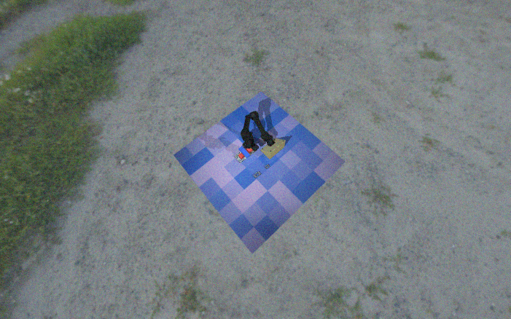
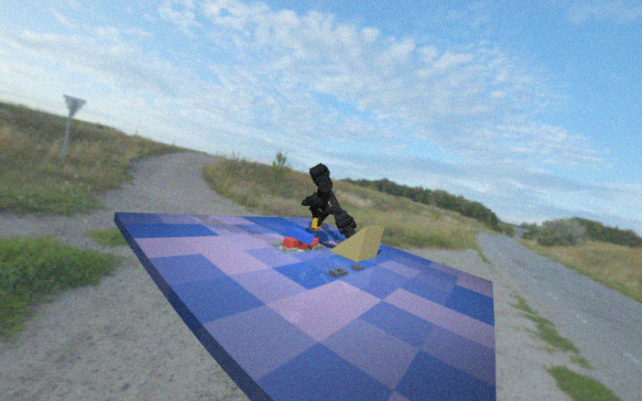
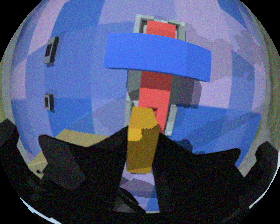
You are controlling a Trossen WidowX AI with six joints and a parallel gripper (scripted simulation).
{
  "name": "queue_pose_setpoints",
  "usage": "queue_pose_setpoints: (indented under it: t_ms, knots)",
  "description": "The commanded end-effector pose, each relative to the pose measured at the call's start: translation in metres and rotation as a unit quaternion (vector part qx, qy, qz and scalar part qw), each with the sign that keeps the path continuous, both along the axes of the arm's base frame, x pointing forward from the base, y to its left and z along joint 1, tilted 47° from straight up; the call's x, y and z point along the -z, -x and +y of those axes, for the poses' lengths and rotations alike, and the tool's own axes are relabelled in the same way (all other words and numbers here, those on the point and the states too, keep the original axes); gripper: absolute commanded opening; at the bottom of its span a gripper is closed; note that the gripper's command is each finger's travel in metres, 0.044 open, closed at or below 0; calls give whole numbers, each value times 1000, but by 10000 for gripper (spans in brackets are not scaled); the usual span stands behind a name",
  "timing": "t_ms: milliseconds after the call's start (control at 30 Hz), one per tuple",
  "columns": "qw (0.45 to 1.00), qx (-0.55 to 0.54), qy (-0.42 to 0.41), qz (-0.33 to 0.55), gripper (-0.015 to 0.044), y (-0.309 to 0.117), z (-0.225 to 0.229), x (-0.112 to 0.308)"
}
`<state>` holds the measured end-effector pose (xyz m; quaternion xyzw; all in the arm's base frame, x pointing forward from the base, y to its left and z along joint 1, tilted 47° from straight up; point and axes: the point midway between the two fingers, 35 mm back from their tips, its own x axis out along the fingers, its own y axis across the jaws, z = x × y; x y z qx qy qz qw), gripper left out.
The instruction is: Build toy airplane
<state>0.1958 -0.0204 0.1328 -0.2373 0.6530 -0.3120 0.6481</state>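
Note:
The red fuselage (image 1: 241,156) (image 2: 290,242) (image 3: 153,95) lies in the grey cradle (image 2: 283,249) (image 3: 171,120) and looks level. The blue wing (image 2: 299,233) (image 3: 158,56) lies across the top of the fuselage and looks down on it; its tab is hidden. My gripper (image 1: 251,147) (image 2: 315,219) (image 3: 140,131) is shut on the yellow tail fin (image 2: 315,224) (image 3: 142,120). It holds the fin above the tail end of the fuselage. In the wrist view the fin covers part of the tail, and the tail socket is hidden. Whether the fin touches the fuselage cannot be told.
A tan wedge-shaped block (image 1: 273,149) (image 2: 363,243) (image 3: 73,136) stands beside the cradle, close to the arm's base. Two small grey holders, a larger one (image 1: 256,174) (image 2: 337,272) and a smaller one (image 1: 267,166) (image 2: 357,266), lie on the checkered table top farther from the arm.

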Motion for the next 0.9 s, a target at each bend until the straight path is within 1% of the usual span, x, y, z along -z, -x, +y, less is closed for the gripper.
queue_pose_setpoints:
  t_ms: [0, 133, 200, 233, 867]
  knots:
    - [1000, -3, 5, 1, 0, 6, -10, -5]
    - [1000, -3, 7, 3, 0, 10, -16, -8]
    - [1000, -3, 7, 3, 53, 10, -16, -8]
    - [1000, -3, 7, 3, 65, 10, -16, -8]
    - [1000, -3, 7, 3, 65, 10, -16, -8]
